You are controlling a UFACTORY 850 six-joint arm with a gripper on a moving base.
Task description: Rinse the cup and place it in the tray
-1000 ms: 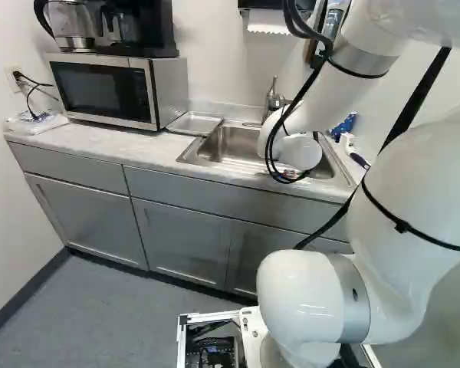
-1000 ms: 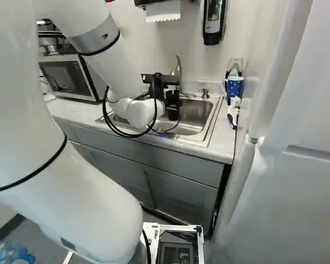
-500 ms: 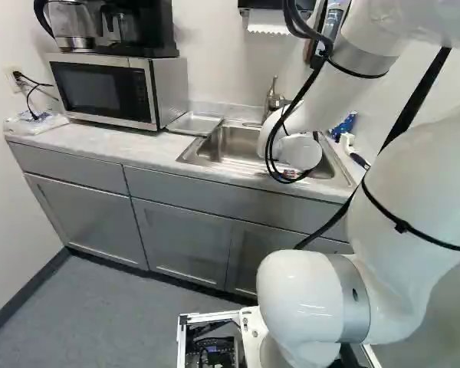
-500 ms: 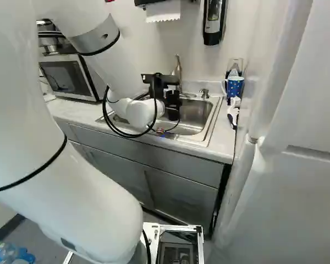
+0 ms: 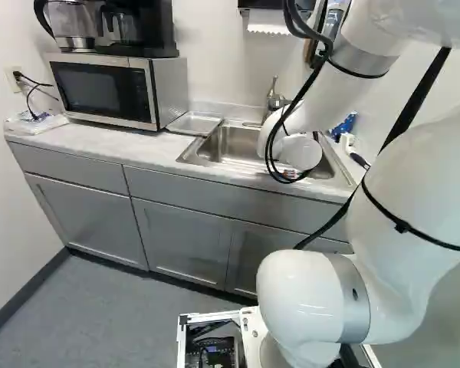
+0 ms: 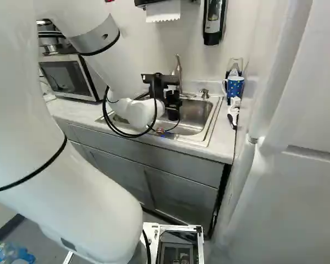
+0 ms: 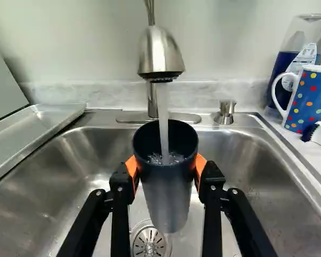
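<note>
**Your black two-finger gripper [image 6: 172, 101] has the dark, tapered cup [image 7: 165, 198] under running water**

Left base view: you see your white arm [image 5: 326, 96] reaching over the stainless-steel sink [image 5: 231, 142], its wrist hiding the cup. The shallow silver metal tray [image 5: 193, 123] lies on the pale counter [image 5: 111, 145], between the sink and the silver-and-black microwave [image 5: 103, 90].

Right base view: you have the gripper over the sink, near the brushed-metal faucet [image 6: 177, 72]. On the counter beyond the sink's right side stands a blue mug with coloured dots [image 6: 235, 87].

Wrist view: your jaws are clamped on the cup, an orange pad [image 7: 200, 165] pressing each side. Its open mouth is below the faucet head, and a stream of water [image 7: 164, 126] falls inside, splashing up bubbles. The cup is above the sink, near the round metal drain [image 7: 149, 244], and well apart from the tray beside the basin.
</note>
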